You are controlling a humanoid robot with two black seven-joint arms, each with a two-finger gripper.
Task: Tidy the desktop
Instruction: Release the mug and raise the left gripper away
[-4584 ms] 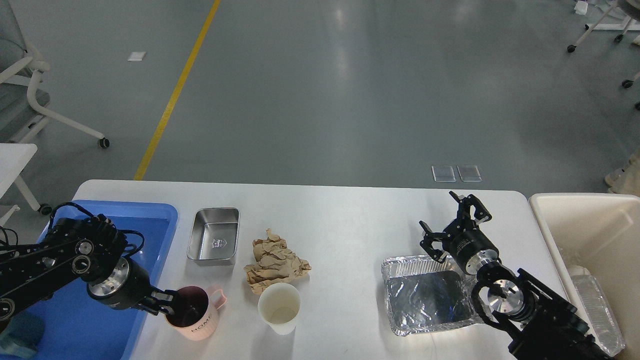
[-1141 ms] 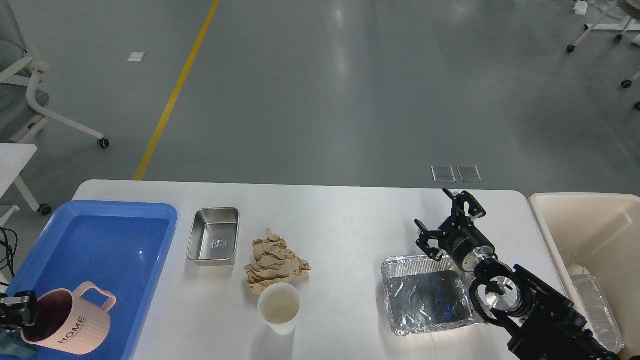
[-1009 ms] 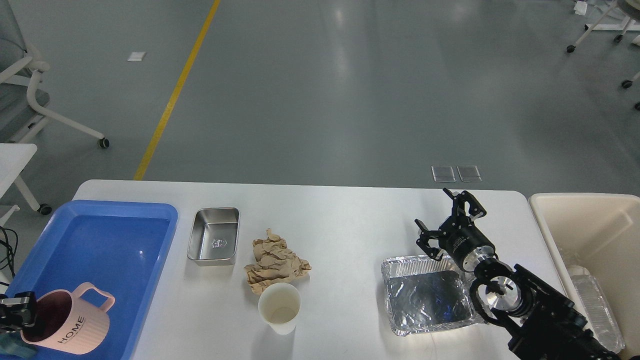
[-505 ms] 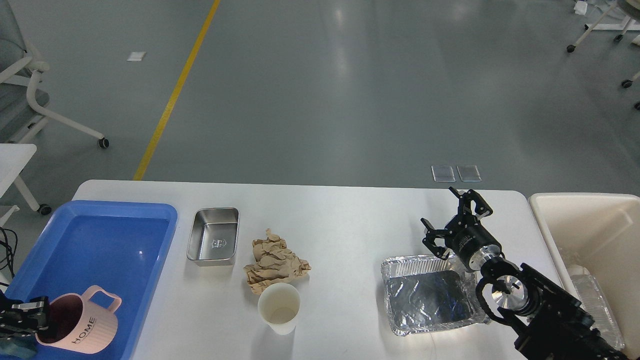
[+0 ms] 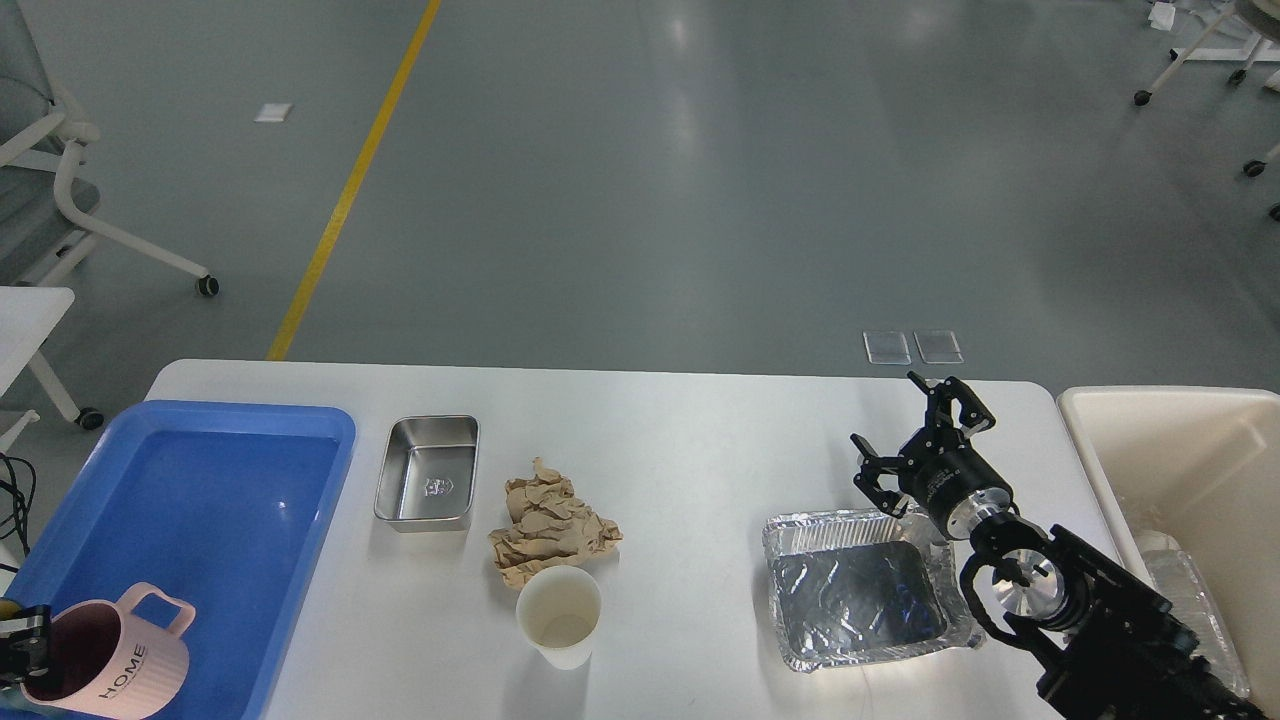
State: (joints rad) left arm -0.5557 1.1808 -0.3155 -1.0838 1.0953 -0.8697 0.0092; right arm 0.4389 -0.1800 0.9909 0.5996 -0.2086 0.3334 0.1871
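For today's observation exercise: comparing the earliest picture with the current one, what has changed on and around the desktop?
The left gripper carried the pink mug off the desktop to the blue tray's near corner, still holding its rim. The right gripper stayed open, drifting slightly right. Other items are unmoved.

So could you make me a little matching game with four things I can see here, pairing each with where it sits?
Things:
1. pink mug
2. steel dish
3. paper cup
4. foil tray

Places:
A. just in front of the crumpled brown paper, near the desktop's front edge
B. at the near left corner of the blue tray
C. below the right gripper, near the cream bin
D. just right of the blue tray

Pairs: 1-B, 2-D, 3-A, 4-C
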